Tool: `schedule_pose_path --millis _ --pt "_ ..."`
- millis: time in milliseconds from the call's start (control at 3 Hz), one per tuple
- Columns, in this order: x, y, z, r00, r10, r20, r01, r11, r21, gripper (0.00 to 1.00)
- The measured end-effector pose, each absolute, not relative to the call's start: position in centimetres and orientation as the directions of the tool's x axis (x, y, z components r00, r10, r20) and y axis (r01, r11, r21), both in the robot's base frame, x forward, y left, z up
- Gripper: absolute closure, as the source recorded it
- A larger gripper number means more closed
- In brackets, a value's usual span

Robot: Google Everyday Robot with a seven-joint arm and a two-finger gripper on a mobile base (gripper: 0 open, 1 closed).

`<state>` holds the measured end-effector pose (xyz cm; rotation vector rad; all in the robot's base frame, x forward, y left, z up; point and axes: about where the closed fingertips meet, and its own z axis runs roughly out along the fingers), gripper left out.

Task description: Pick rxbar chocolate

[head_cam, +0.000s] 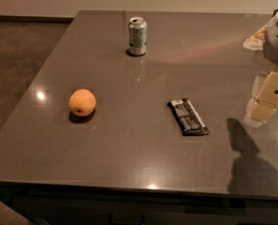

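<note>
The rxbar chocolate (188, 116) is a flat black bar with white lettering. It lies on the grey-brown table (129, 153), right of centre, with its long side running from back left to front right. My gripper (257, 112) hangs at the right edge of the view, cream-coloured. It is above the table, to the right of the bar and apart from it. Its shadow falls on the table in front of it.
An orange (82, 102) sits on the left part of the table. A silver drink can (137, 35) stands upright at the back centre. The pale thing at the back right is one of my gripper's fingers. The table's front edge runs along the bottom.
</note>
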<state>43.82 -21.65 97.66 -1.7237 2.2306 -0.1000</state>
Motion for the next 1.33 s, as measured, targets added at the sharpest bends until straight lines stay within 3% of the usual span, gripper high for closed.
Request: schedule_pose_path --millis 667,1333 --pt "45.5 -21.0 96.9 -0.316 -0.927 -0.203 -0.898 0.362 -0.249 0.0" --pt "50.0 -18.5 91.3 -0.65 -0.75 -0.125 -0.739 0.662 -0.125 0.0"
